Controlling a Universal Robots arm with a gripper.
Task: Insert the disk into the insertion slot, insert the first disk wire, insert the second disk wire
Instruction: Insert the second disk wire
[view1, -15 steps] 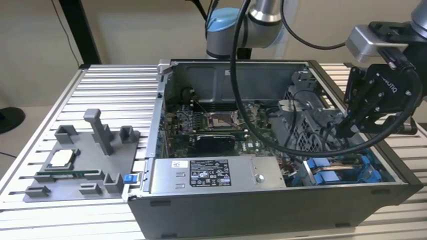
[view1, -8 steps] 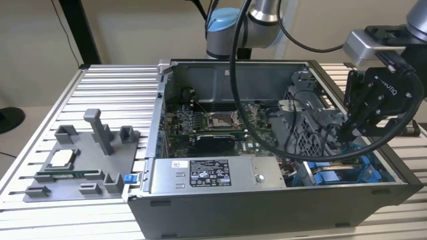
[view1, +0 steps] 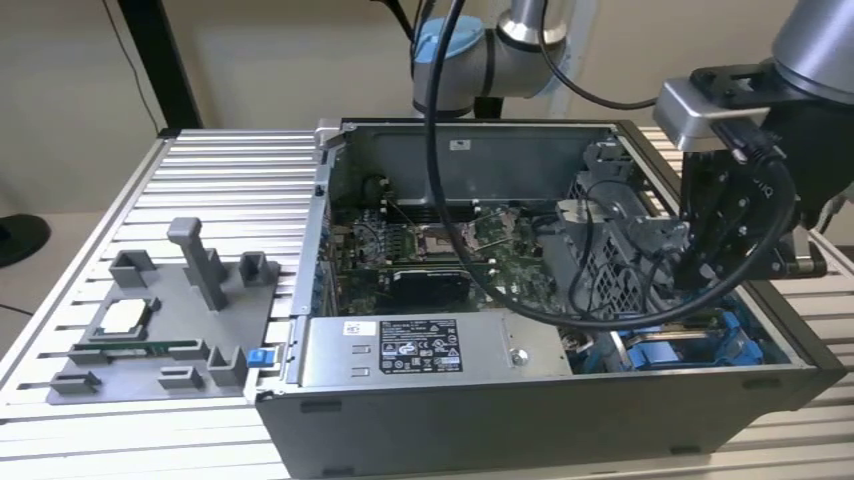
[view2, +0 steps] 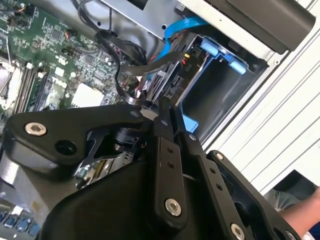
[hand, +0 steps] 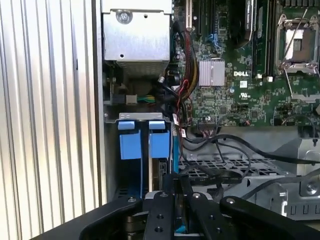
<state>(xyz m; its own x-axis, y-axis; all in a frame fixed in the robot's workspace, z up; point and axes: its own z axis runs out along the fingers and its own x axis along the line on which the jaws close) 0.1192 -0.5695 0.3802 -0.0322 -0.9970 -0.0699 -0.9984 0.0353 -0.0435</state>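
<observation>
Where the ribbed aluminium counter (view1: 227, 180) carries it, the open black desktop computer case (view1: 534, 410) lies on its side, and the black robot fingers (view1: 694, 275) reach down into its corner at the exterior view's right. Away from the fingers, across the case, sits the green motherboard (view1: 441, 245); the grey labelled power-supply box (view1: 434, 350) lies along the near wall. Just beside the fingers stands the rectangular grey metal insertion slot (hand: 235, 167) with its perforated wall, crossed by black cables (hand: 240, 150). In both wrist views the fingers (hand: 176, 202) are pressed close together, holding nothing at the mouth of the bay. Directly ahead of the fingertips in the first wrist view, the disk (hand: 159, 172) sits seated in the bay, only its dark edge and bright blue plastic frame tabs (hand: 142, 140) visible. In the second wrist view a blue flat cable (view2: 172, 30) curves beyond the fingers (view2: 167, 117). Well apart from the fingers, on the counter, a grey plastic fixture plate (view1: 160, 330) holds small parts.
</observation>
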